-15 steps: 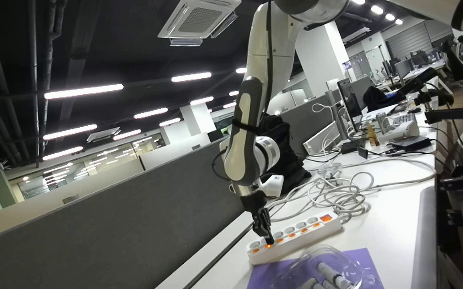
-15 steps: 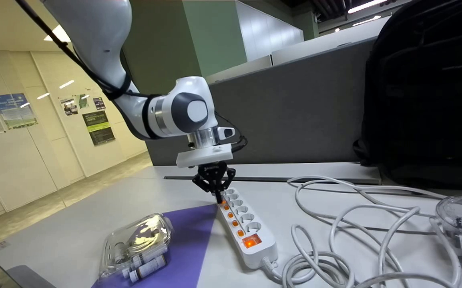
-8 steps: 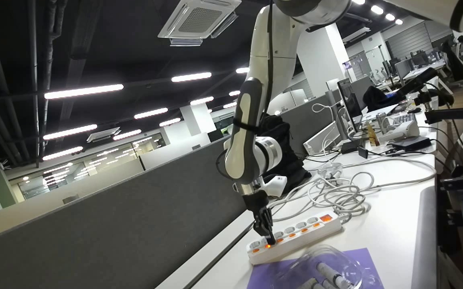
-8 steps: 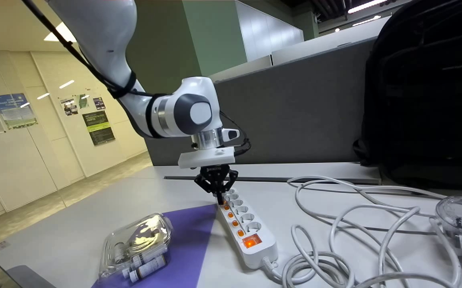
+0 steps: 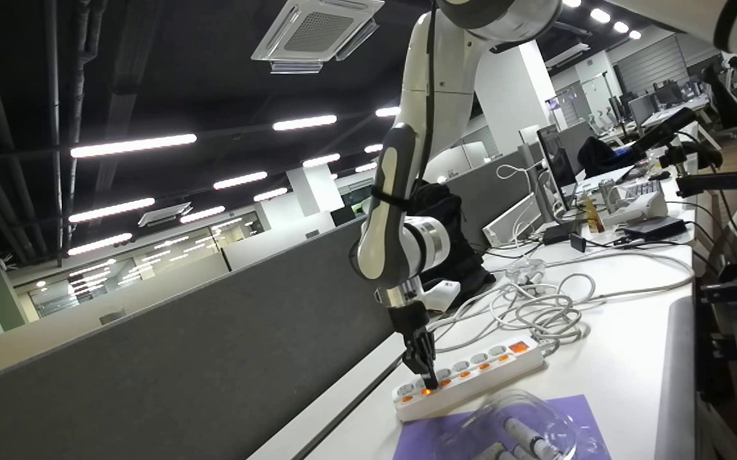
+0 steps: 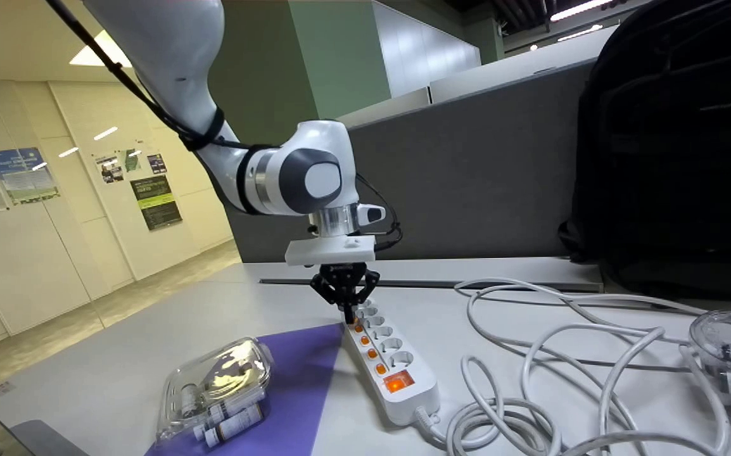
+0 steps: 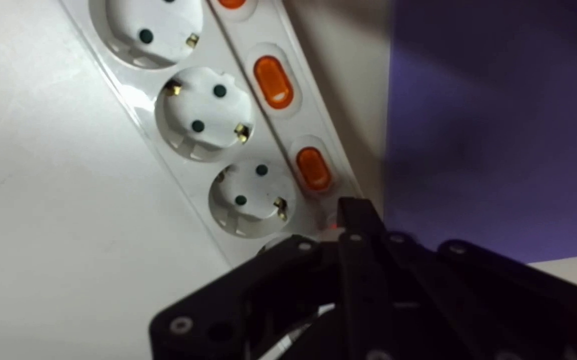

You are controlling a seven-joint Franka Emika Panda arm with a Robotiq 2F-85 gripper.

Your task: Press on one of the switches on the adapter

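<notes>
The adapter [image 5: 490, 381] is a long white power strip lying on the desk, also seen in an exterior view [image 6: 384, 351] and in the wrist view [image 7: 263, 140]. It has a row of sockets, small orange switches [image 7: 313, 169] and a larger lit orange switch [image 6: 398, 381] at its cord end. My gripper [image 6: 348, 315] points down, fingers together and empty, over the switch row near the end away from the cord. In an exterior view, a small switch [image 5: 426, 392] glows beside the fingertips [image 5: 431, 383]. In the wrist view the fingers [image 7: 351, 215] hide most of it; contact is unclear.
A purple sheet [image 6: 296, 367] lies beside the adapter, with a clear plastic box [image 6: 213, 386] of small bottles on it. Loose white cables [image 6: 530, 380] spread beyond the cord end. A grey partition [image 6: 467, 190] and a black backpack [image 6: 669, 158] stand behind.
My arm and gripper have shifted slightly to the right in both exterior views. The fingertips have moved a little along the switch row towards the cord end. The adapter has not moved.
</notes>
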